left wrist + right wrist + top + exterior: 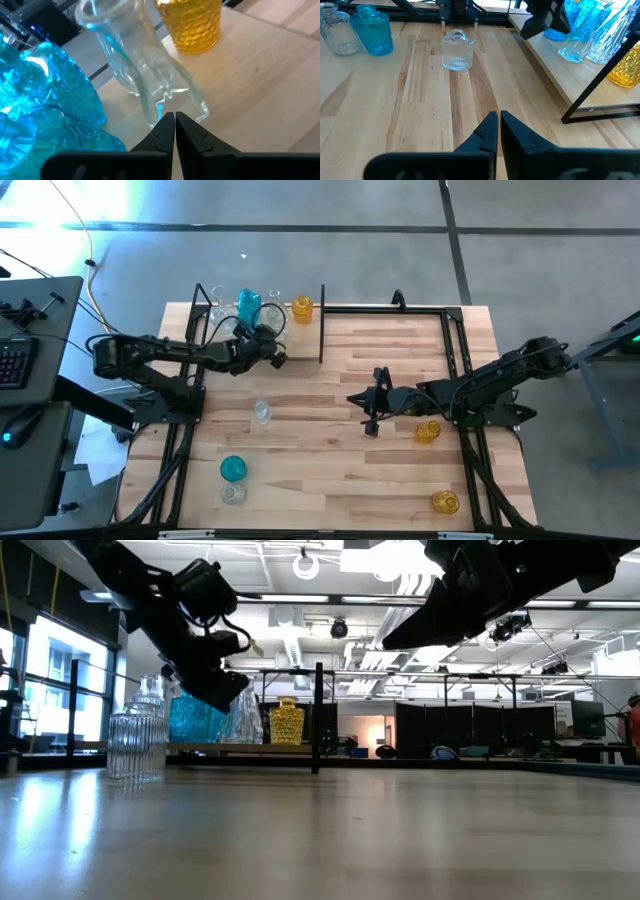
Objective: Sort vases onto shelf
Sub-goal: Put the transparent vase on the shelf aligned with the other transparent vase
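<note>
Vases (pixel 262 412) wait on your table, others stand on the shelf (pixel 310 330) | glass: rigid, slick, breakable, grip the neck | left gripper (pixel 174 131) closed empty by the shelf | right gripper (pixel 494 131) closed mid-table.

Left hand (pixel 277 352) at shelf (pixel 262 328) beside teal vase (pixel 248 306); contact unclear. Right hand (pixel 372 408) mid-table (pixel 330 470), near amber vase (pixel 427 431).
</note>
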